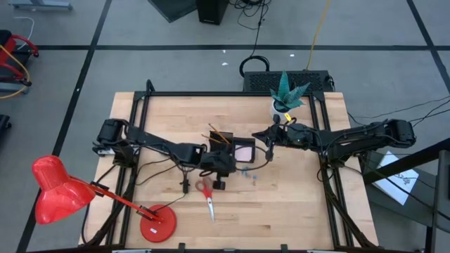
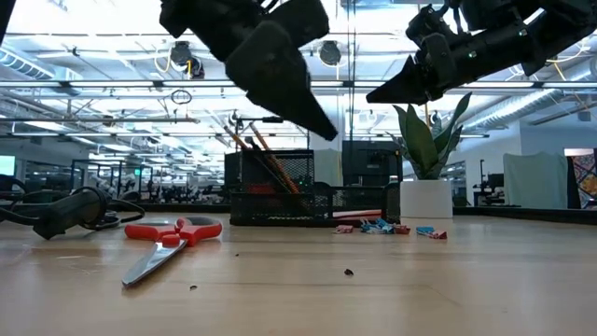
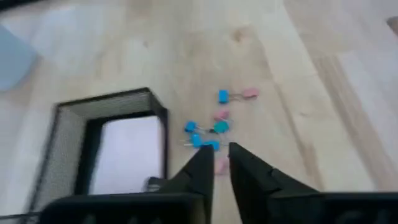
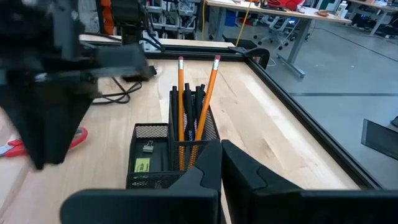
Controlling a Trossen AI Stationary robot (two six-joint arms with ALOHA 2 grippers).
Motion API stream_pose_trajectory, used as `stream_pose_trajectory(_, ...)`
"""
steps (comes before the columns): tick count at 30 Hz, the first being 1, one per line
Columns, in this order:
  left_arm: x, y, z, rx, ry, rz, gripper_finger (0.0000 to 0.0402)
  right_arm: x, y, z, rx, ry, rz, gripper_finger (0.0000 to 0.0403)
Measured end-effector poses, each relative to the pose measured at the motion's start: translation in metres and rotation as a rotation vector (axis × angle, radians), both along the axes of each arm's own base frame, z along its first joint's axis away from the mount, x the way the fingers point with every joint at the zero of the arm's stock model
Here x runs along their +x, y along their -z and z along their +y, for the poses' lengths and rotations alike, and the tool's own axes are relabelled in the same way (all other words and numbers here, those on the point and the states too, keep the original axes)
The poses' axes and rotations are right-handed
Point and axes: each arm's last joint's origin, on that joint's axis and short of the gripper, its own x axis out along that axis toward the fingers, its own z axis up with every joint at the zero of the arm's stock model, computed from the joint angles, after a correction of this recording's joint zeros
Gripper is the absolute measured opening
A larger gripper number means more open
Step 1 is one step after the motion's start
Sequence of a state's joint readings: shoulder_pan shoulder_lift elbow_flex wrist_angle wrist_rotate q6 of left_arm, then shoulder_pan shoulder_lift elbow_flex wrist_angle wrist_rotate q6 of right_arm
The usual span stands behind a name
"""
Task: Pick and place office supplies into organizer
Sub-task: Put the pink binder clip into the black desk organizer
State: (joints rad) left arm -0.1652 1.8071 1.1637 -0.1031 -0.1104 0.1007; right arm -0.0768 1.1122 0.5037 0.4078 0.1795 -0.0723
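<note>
Right now the left gripper (image 3: 216,163) hovers above the surface with fingers narrowed to a slim gap, nothing visibly between them, beside the organizer (image 1: 232,149) and over the scattered blue clips (image 3: 205,129). To take one cleanly, I judge it should centre on a single clip and descend straight. The right wrist view shows the orange pencils (image 4: 196,106) already standing in the organizer; the right gripper (image 1: 269,145) waits shut nearby.

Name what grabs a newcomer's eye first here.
A big red desk lamp fills the table's near-left corner. At centre, the black organizer holds upright orange pencils, with the left gripper beside it. Red-handled scissors lie on the wood nearby.
</note>
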Motion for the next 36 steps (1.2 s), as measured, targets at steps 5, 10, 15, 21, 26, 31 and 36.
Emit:
stream_pose_trajectory(5,0.007,0.006,-0.006,-0.001,0.025,-0.042,0.0128,0.000,-0.001,0.000,0.000,0.000,-0.008,0.0000)
stream_pose_trajectory(10,0.013,0.024,-0.004,-0.002,0.034,-0.017,0.0175,0.000,-0.001,0.000,0.000,0.000,-0.006,0.0000)
stream_pose_trajectory(15,0.014,0.032,-0.002,0.058,0.084,0.007,0.0189,0.000,0.001,0.000,0.001,-0.001,0.010,0.0000)
stream_pose_trajectory(21,0.000,0.010,-0.017,0.279,0.106,0.011,0.0156,-0.004,0.011,0.003,0.009,-0.012,0.126,0.0000)
stream_pose_trajectory(26,-0.028,-0.008,-0.016,0.374,0.003,0.082,0.0100,-0.009,0.015,0.017,0.000,-0.078,0.202,0.0000)
stream_pose_trajectory(31,-0.069,-0.020,-0.016,0.362,-0.051,-0.013,0.0035,-0.015,0.019,0.036,0.099,-0.204,0.261,0.0000)
stream_pose_trajectory(36,-0.109,-0.027,-0.008,0.305,-0.064,-0.161,0.0009,-0.013,0.034,0.062,0.210,-0.302,0.340,0.0016)
